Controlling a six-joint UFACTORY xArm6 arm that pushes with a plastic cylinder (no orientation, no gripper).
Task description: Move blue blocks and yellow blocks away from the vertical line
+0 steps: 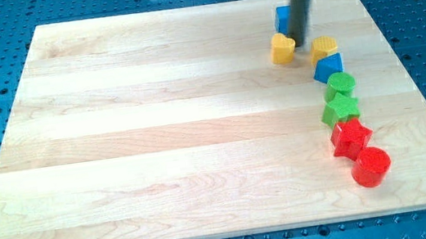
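Observation:
My tip [300, 40] is near the view's top right, just right of a yellow block [283, 47] and touching or nearly touching it. A blue block [284, 18] stands behind the rod, partly hidden by it. To the right lies a second yellow block [324, 47], with a blue block [327, 67] right below it. These two head a rough vertical line of blocks running down the view's right.
Below the blue block the line goes on with a green round block [342, 83], a green star-like block [341, 107], a red star block [351, 138] and a red cylinder [370, 166]. The wooden board [158, 143] rests on a blue perforated table.

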